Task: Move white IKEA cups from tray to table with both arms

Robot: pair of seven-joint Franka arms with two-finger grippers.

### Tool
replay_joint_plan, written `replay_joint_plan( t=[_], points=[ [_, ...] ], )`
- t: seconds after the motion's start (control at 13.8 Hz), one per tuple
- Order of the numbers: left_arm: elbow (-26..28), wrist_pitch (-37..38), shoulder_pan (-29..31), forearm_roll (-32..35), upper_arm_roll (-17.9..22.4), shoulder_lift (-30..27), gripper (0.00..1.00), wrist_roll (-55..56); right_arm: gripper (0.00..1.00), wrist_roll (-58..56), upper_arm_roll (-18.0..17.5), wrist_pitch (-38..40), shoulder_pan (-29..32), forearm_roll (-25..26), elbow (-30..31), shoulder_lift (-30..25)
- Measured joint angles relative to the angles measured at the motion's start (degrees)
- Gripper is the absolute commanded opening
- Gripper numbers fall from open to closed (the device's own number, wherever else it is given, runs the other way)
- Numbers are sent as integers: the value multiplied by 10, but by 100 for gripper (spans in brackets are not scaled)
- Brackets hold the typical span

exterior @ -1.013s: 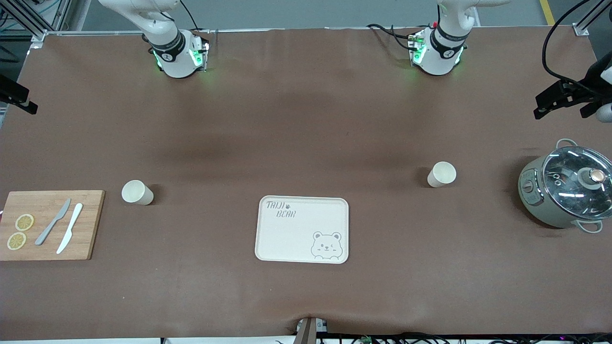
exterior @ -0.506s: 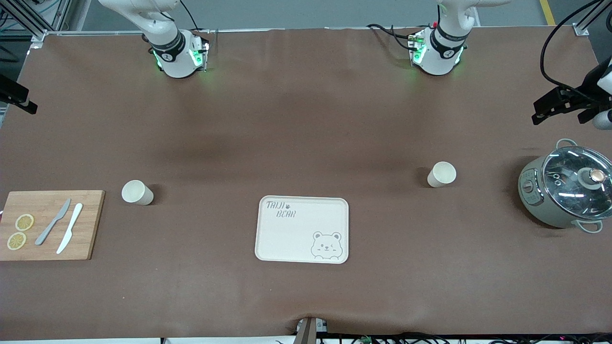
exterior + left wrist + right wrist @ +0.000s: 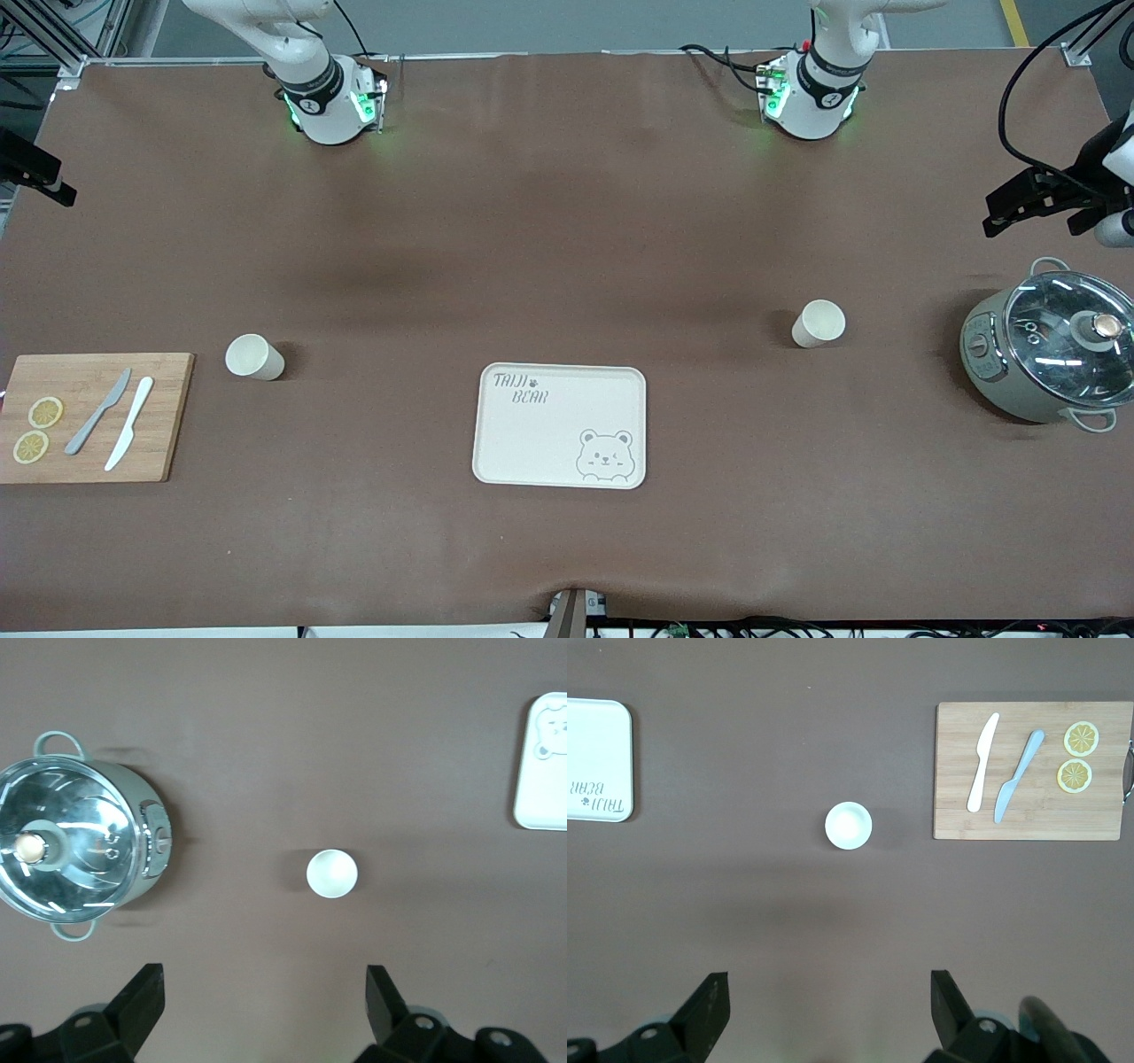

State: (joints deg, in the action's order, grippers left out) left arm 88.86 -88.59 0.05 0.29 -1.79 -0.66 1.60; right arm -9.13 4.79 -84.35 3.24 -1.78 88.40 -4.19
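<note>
Brown sheet covered the worktop (image 3: 567, 221). The tray (image 3: 532, 443) lay bare in the middle, near the front camera. One cup (image 3: 254, 357) stood beside the wooden board (image 3: 159, 416), and the other cup (image 3: 818, 322) stood near the pot (image 3: 1050, 346). The left hand (image 3: 264, 1005) hung wide over its cup. The right hand (image 3: 828, 1005) hung wide over the worktop near its cup. Neither held anything.

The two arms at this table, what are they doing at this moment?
Nothing is held. Both white cups stand on the table, off the tray: one cup beside the cutting board, the other cup toward the pot. The left gripper hangs open over the pot's end of the table; the right gripper hangs open at the board's end.
</note>
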Motion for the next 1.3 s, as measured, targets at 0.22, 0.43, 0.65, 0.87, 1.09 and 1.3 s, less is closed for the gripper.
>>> replay_joint_plan(
  t=[0.22, 0.43, 0.65, 0.87, 1.09, 1.3],
  points=[
    [0, -6, 0, -6, 0, 6, 100, 0, 100, 0, 0, 0, 0, 2, 0, 0],
    [0, -21, -1, -7, 0, 12, 100, 0, 100, 1, 1, -1, 0, 2, 0, 0],
    [0, -36, -3, -7, 0, 19, 100, 0, 100, 1, 1, -1, 0, 2, -1, -1],
    [-1, -37, -2, -7, 0, 20, 100, 0, 100, 1, 1, -2, 0, 2, -1, -1],
    [-3, -26, 0, -7, 0, 18, 100, 0, 100, 1, 1, -3, 0, 2, -2, -1],
    [-3, -6, 3, -7, 2, 14, 100, 0, 100, 1, 0, -4, 0, 2, -5, -1]
  ],
)
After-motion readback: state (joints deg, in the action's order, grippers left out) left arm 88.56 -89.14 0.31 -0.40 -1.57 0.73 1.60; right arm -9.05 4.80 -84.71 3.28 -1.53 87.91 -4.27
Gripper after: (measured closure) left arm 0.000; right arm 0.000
